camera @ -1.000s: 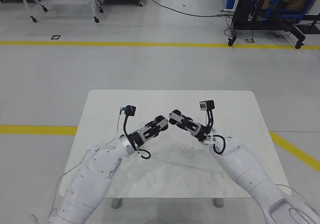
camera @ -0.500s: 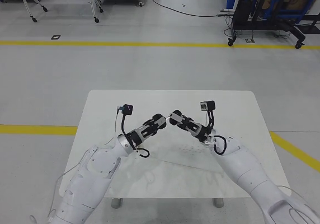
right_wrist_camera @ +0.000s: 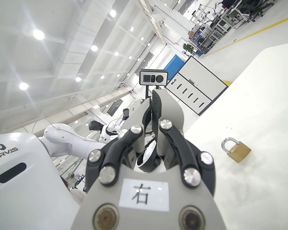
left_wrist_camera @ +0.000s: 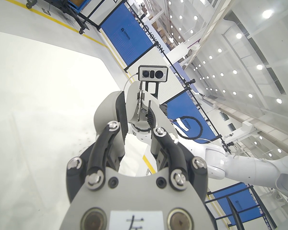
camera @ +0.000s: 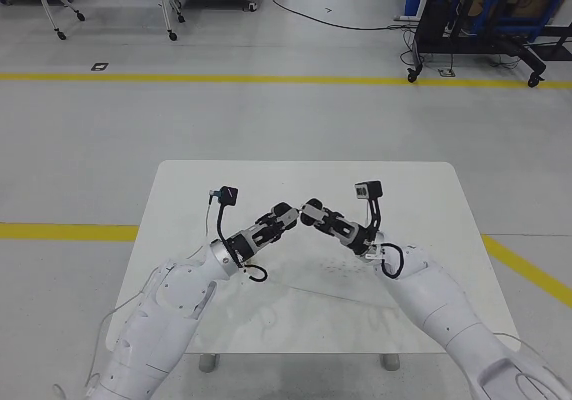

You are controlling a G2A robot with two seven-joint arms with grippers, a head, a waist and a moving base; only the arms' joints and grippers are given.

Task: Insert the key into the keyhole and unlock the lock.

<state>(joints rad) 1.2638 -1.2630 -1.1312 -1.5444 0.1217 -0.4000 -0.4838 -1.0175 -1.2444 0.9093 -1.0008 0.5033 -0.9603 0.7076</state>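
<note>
L jaws: parted a little, not clamped on anything.
R jaws: pressed pad to pad. Can't tell if anything is pinched betw. them.
Arms: L arm (camera: pixel 251 238) comes in from 7 o'clock and R arm (camera: pixel 351 232) from 5 o'clock. The tips meet nose to nose in the air, just toward 12 o'clock of the desk (camera: pixel 421 195) centre.
Why held so: reads as a hand-over or re-grip of the key. Raised off the desk, both sets of jaws can get at it w/o the surface in the way.
Lock (right_wrist_camera: pixel 237 150): brass padlock lying flat on the desk, shackle seated in the body, so locked. It's well apart from both jaws and nothing touches it. Its clock pos. on the desk: can't tell.
Why it matters: the lock is loose on its side, so it would prob. slide if the key is pushed at it. One arm likely has to pin or lift it.
Stage: early. The key is up in the air, not at the keyhole, and nothing is inserted.
Next needs: one firm grip on the key w/ the blade sticking out, then line it up w/ the keyhole.
Risk: a thin key at the tips could twist or drop during the swap.
</note>
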